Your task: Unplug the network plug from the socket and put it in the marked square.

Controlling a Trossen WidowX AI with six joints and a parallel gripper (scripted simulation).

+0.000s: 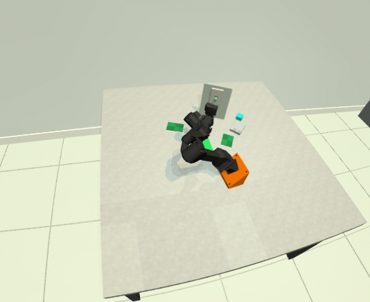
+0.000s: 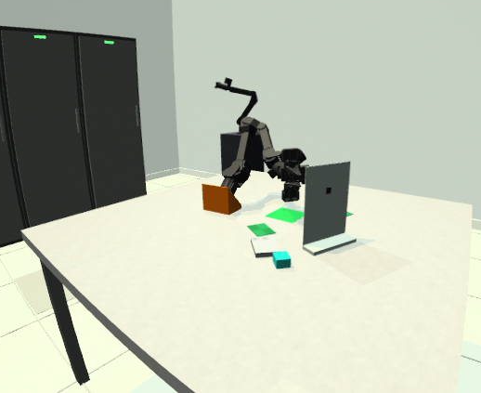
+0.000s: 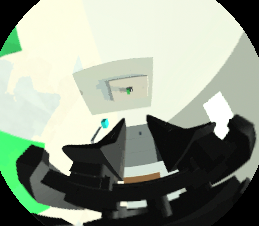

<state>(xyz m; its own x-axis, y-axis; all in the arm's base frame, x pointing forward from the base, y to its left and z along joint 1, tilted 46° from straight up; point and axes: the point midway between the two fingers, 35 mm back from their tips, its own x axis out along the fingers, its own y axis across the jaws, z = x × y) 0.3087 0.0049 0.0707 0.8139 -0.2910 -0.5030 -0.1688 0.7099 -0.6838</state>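
The upright grey panel (image 1: 227, 101) (image 2: 318, 215) (image 3: 89, 82) carries a beige socket plate (image 1: 217, 91) (image 3: 139, 85). The small plug (image 1: 215, 99) (image 3: 129, 90) shows as a green and dark spot at the plate's socket; its tab is too small to make out. My gripper (image 1: 211, 109) (image 3: 135, 118) is in front of the panel, part-way open with nothing between its fingers. One finger is beside the other. In the exterior view the panel may hide the fingertips. The bright green square (image 1: 208, 144) (image 2: 285, 215) (image 3: 13, 155) lies on the table, partly under the arm.
Darker green patches (image 1: 175, 126) (image 1: 227, 140) (image 2: 261, 229) lie either side of the bright square. A white flat box (image 1: 237, 127) (image 2: 264, 246) and a cyan block (image 1: 239, 116) (image 2: 281, 259) (image 3: 105, 123) lie beside the panel. The orange base (image 1: 241, 170) (image 2: 215, 199) bears the arm.
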